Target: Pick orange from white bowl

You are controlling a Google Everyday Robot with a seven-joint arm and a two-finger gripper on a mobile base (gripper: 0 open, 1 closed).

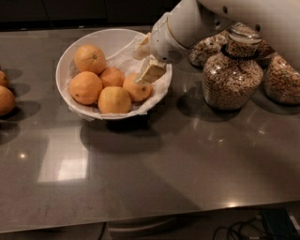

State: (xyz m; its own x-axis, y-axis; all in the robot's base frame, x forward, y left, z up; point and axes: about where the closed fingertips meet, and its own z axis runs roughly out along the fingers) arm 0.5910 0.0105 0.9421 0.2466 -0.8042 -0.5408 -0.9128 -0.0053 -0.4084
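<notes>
The white bowl (65, 70), lined with crumpled white paper, stands at the back left of the dark counter and holds several oranges. The orange (136, 90) with a small dark dot lies at the bowl's right side, beside a paler, yellower orange (114, 100) at the front. My gripper (146, 61) comes in from the upper right and is over the bowl's right rim, open. Its lower finger (151, 71) rests just above and against that orange; the upper finger (142, 50) is over the paper lining. Nothing is held.
Four glass jars of cereal stand to the right: a near one (232, 77), two behind it (206, 47) and one at the far right (282, 79). Two loose oranges (4, 100) lie at the counter's left edge. My white arm (243, 14) spans the upper right.
</notes>
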